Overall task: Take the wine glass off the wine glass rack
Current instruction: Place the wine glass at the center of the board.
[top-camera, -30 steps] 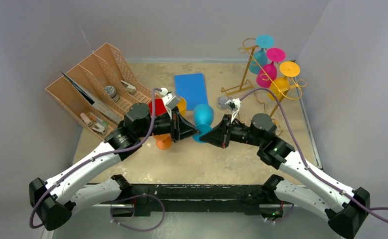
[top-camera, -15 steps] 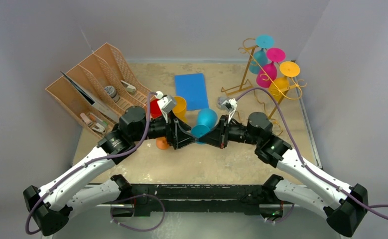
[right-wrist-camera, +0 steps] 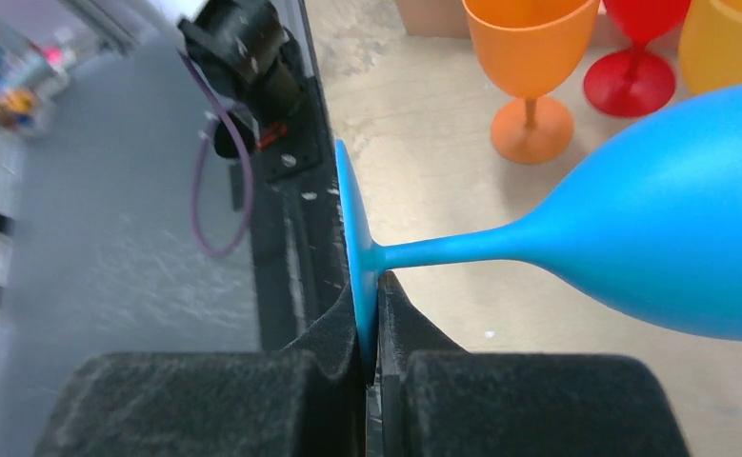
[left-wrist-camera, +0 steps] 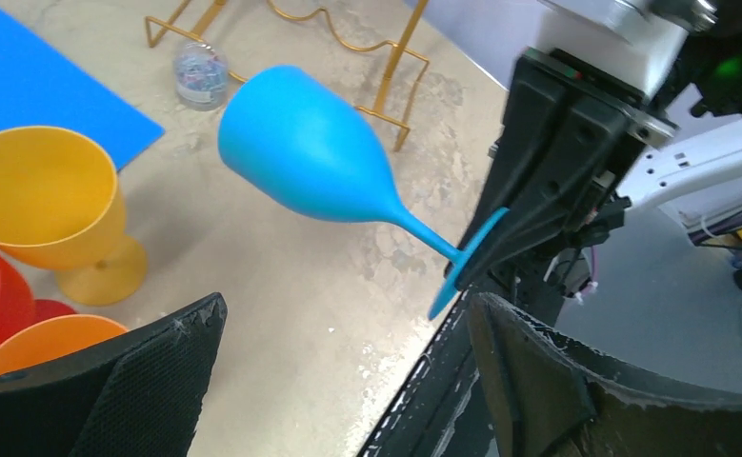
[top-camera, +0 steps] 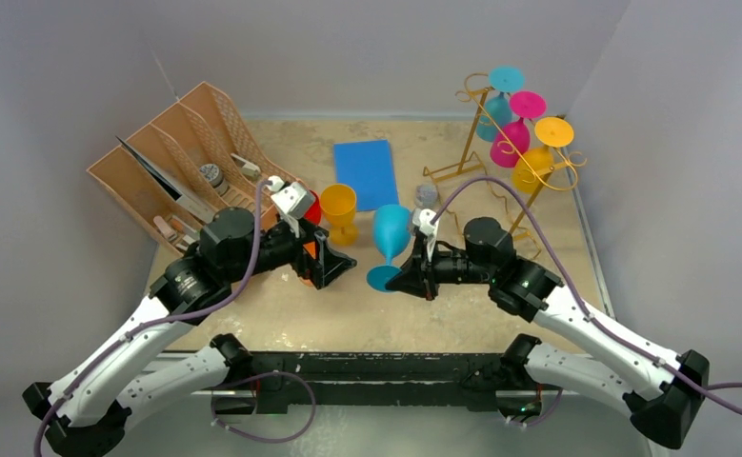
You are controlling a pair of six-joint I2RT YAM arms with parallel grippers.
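Sandy tabletop (top-camera: 462, 305), grey walls. Left gripper (top-camera: 336, 268) was at the glass a second ago, now spread wide, drawn back, empty. Right gripper (top-camera: 401, 283) pinches foot of blue wine glass (top-camera: 391, 228) — bowl just beyond its fingertips, well apart from wine glass rack (top-camera: 469, 143).

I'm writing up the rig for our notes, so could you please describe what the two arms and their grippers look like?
The left arm and right arm have white links with black joints and a purple cable running along each. The left gripper and right gripper are black and wedge-shaped, with textured black pads.
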